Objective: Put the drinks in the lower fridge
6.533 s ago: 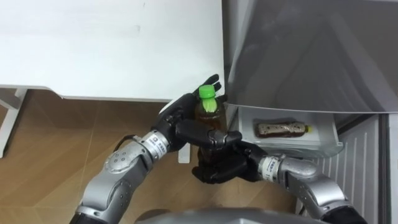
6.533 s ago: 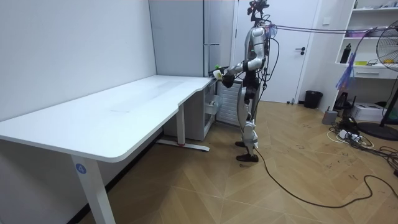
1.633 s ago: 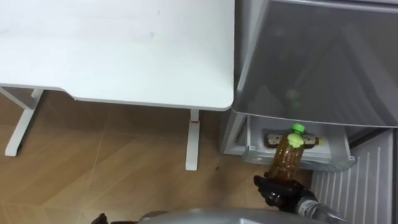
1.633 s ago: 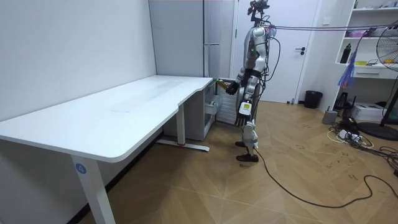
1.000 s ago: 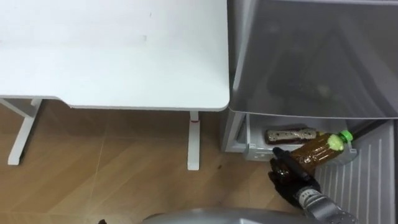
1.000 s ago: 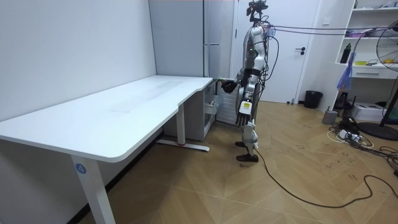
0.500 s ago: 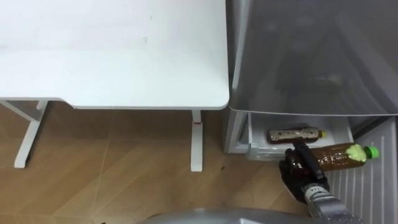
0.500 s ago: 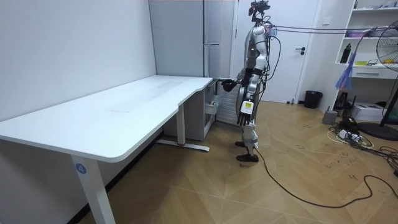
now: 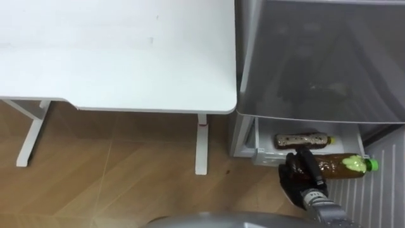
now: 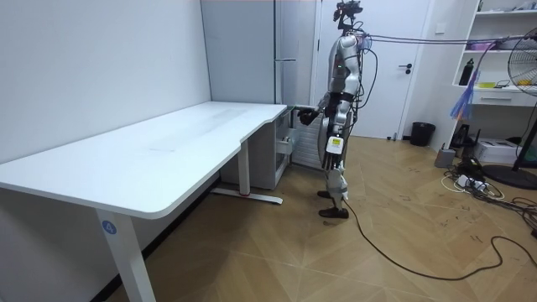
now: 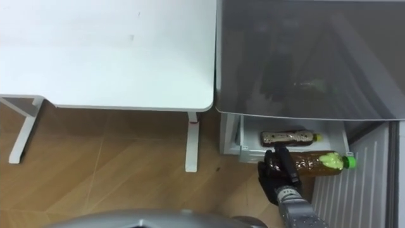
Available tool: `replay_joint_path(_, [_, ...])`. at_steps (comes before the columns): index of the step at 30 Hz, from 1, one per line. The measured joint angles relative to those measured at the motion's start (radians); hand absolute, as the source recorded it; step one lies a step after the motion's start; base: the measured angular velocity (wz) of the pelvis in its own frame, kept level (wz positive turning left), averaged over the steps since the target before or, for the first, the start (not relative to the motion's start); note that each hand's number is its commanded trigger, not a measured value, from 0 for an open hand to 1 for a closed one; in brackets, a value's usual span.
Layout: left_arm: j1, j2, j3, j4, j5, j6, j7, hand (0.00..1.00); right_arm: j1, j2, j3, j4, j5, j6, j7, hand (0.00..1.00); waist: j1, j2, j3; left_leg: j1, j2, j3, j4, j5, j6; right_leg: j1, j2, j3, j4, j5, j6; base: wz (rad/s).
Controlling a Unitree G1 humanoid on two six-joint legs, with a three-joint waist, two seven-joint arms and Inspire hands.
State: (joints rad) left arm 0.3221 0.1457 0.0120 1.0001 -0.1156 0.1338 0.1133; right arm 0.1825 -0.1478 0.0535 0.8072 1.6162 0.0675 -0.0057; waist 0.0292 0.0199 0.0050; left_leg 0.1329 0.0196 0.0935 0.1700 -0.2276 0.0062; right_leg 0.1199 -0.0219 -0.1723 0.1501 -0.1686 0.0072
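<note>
- Right hand [image 9: 302,178]: fingers wrapped round the base end of the tea bottle [image 9: 338,166].
- Bottle axis: horizontal, with the green cap pointing to the robot's right, away from the palm.
- Position: at the front rim of the open lower fridge drawer [image 9: 259,151], parallel to the stored bottle [image 9: 302,139] just behind it.
- Likely next move: forward and down.
- Left hand [image 10: 333,145]: hangs at the robot's side, so the right hand is the nearer.

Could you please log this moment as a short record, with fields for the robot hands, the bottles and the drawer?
right robot hand: curled round the green-capped bottle
bottle pose: level, cap toward the robot's right, at the front of the open drawer
second bottle: lying in the drawer, just behind
left robot hand: hanging at the robot's side
</note>
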Motion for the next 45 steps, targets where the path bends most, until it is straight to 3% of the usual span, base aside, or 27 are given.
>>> replay_joint_path(8, [0.003,0.001,0.002,0.003,0.03,0.012,-0.021,0.0,-0.01,-0.001,-0.011,0.007,-0.008,-0.001,0.0,1.0,0.002,-0.009,-0.0005,-0.034,-0.004,-0.026,0.019,0.0,0.0,-0.015,-0.005,-0.022,0.004,-0.005,0.002,0.11])
replay_joint_path(12, [-0.001,0.001,-0.002,0.002,0.069,0.031,-0.045,0.0,-0.044,-0.003,-0.008,0.018,-0.008,0.0,0.001,1.0,0.006,0.0,-0.001,-0.063,-0.004,-0.03,0.036,0.0,0.001,-0.034,-0.007,-0.031,0.006,-0.003,0.0,0.07])
replay_joint_path(16, [-0.031,0.001,-0.018,0.002,0.067,0.035,-0.049,0.0,-0.157,-0.009,-0.008,0.128,-0.015,0.002,0.004,1.0,0.007,0.01,0.0,-0.115,-0.006,-0.039,0.047,0.002,0.003,-0.087,-0.009,-0.027,0.022,-0.001,-0.002,0.03])
replay_joint_path(20, [-0.062,0.004,-0.018,0.003,0.09,0.044,-0.055,0.0,-0.248,-0.011,-0.012,0.158,-0.008,0.023,0.008,1.0,0.003,0.017,0.0005,-0.165,-0.009,-0.054,0.055,0.007,0.005,-0.132,-0.016,-0.051,0.038,0.0,-0.003,0.09])
replay_joint_path(25, [-0.129,0.018,-0.02,0.01,0.086,0.043,-0.062,0.0,-0.368,-0.018,-0.045,0.276,-0.024,0.041,0.015,1.0,0.01,0.004,0.011,-0.232,-0.012,-0.073,0.072,0.013,0.006,-0.183,-0.019,-0.072,0.04,0.006,-0.006,0.13])
replay_joint_path(29, [-0.186,0.02,-0.028,0.046,0.087,0.058,-0.063,0.0,-0.442,-0.024,-0.084,0.318,-0.034,0.056,0.014,1.0,0.008,0.015,0.0157,-0.304,-0.018,-0.074,0.072,0.031,0.011,-0.257,-0.026,-0.078,0.046,0.019,-0.007,0.05])
replay_joint_path(32, [-0.25,0.027,-0.044,0.086,0.079,0.055,-0.067,0.0,-0.539,-0.051,-0.115,0.418,-0.042,0.068,0.017,1.0,0.016,0.02,0.0179,-0.346,-0.025,-0.079,0.066,0.047,0.014,-0.309,-0.035,-0.083,0.065,0.019,-0.007,0.06])
replay_joint_path(35, [-0.279,0.037,-0.097,0.089,0.068,0.047,-0.065,0.0,-0.58,-0.083,-0.119,0.439,-0.037,0.07,0.018,1.0,0.035,0.02,0.0193,-0.39,-0.031,-0.082,0.064,0.059,0.016,-0.364,-0.044,-0.081,0.084,0.019,-0.007,0.0])
replay_joint_path(40, [-0.283,0.041,-0.155,0.091,0.065,0.04,-0.066,0.0,-0.632,-0.117,-0.121,0.487,-0.042,0.079,0.019,1.0,0.055,0.015,0.0235,-0.409,-0.033,-0.08,0.056,0.064,0.018,-0.389,-0.05,-0.09,0.091,0.019,-0.007,0.01])
replay_joint_path(45, [-0.339,0.042,-0.189,0.122,0.043,0.033,-0.085,0.0,-0.727,-0.173,-0.147,0.527,-0.049,0.088,0.016,1.0,0.058,0.006,0.0296,-0.483,-0.05,-0.084,0.029,0.108,0.025,-0.493,-0.077,-0.1,0.136,0.019,-0.007,0.08])
